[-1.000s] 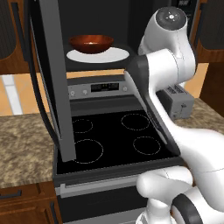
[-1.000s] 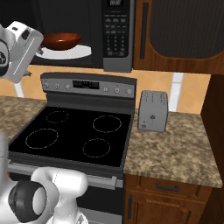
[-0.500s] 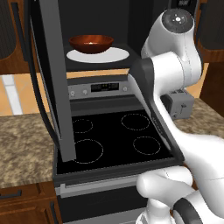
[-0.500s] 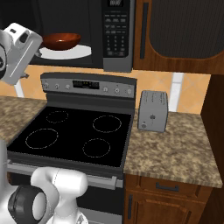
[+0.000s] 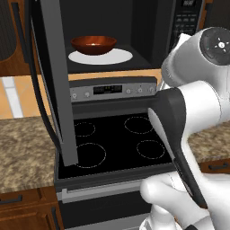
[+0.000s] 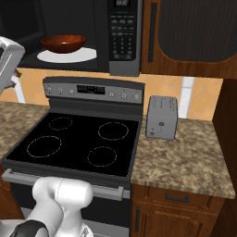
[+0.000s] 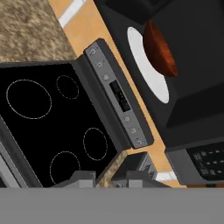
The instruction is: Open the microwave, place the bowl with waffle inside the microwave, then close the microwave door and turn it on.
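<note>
Hand view shows the claw [image 7: 109, 178] at the bottom edge, with its two small tips apart and a wide gap between them. It is open. It holds nothing and touches nothing.

Far ahead of the claw sits the microwave [image 7: 183, 65], up above the black stove [image 7: 57, 127]. The microwave door [image 5: 49, 81] hangs wide open, swung out to the left side. Inside, the reddish-brown bowl [image 5: 93, 44] rests on the white round plate [image 5: 101, 57]. No waffle shows in the bowl. The dark keypad [image 6: 122, 30] is on the right of the microwave.

Just past the claw tips is the small grey toaster [image 7: 138, 165]. It stands on the speckled stone bench [image 6: 185, 157], right of the stove. Brown wooden cupboards [image 6: 194, 32] hang on the wall beside the microwave.
</note>
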Motion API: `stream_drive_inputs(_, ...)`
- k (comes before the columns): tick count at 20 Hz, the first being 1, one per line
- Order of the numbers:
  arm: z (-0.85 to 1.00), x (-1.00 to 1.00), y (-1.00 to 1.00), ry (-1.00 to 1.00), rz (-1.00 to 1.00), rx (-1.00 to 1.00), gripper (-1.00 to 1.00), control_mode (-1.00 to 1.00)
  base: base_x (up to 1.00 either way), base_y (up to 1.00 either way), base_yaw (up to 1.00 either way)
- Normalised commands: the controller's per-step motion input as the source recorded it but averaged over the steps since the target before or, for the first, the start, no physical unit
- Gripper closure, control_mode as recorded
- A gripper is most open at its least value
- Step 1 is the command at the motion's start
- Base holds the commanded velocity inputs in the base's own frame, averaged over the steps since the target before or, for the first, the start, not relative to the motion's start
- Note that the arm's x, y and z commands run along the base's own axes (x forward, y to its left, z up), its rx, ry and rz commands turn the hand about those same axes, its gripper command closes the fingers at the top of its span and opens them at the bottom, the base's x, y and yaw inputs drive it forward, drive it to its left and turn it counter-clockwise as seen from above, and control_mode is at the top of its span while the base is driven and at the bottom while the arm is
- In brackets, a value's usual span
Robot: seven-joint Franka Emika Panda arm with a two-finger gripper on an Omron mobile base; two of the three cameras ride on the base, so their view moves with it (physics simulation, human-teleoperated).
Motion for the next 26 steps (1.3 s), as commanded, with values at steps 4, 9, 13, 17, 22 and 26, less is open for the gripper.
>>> stream_drive_inputs(4,-0.03,-0.87,0.03,-0.13,0.00,0.00,1.00,-1.00,0.00,0.00,0.00)
stream_drive_inputs(9,-0.26,-0.80,0.08,-0.24,0.00,0.00,1.00,-1.00,0.00,0.00,0.00)
stream_drive_inputs(13,-0.83,-0.06,0.06,-0.12,0.00,0.00,1.00,-1.00,0.00,0.00,0.00)
stream_drive_inputs(17,-0.64,-0.10,0.00,-0.12,0.00,0.00,1.00,-1.00,0.00,0.00,0.00)
stream_drive_inputs(22,-0.52,-0.22,0.10,-0.10,0.00,0.00,1.00,-1.00,0.00,0.00,0.00)
stream_drive_inputs(26,-0.46,-0.05,0.29,-0.01,-0.05,-0.01,1.00,-1.00,0.00,0.00,0.00)
